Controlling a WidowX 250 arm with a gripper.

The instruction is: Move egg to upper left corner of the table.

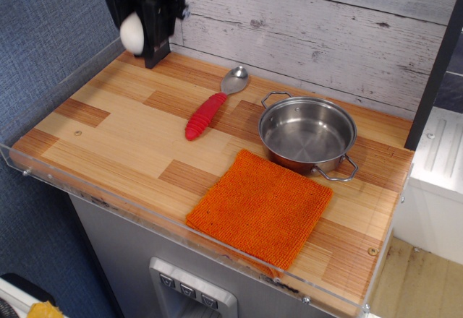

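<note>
The white egg [132,33] is held in my black gripper [139,36], which is shut on it, up in the air over the far left corner of the wooden table [123,141]. The egg is blurred and its band does not show. The gripper's body hides part of the dark post behind it. The egg hangs a little above the tabletop, apart from it.
A red-handled metal spoon [208,108] lies at the back middle. A steel pot [307,134] stands at the right. An orange knitted cloth [260,206] lies at the front right. A clear acrylic rim [43,181] edges the table. A dark post [155,50] stands at the far left.
</note>
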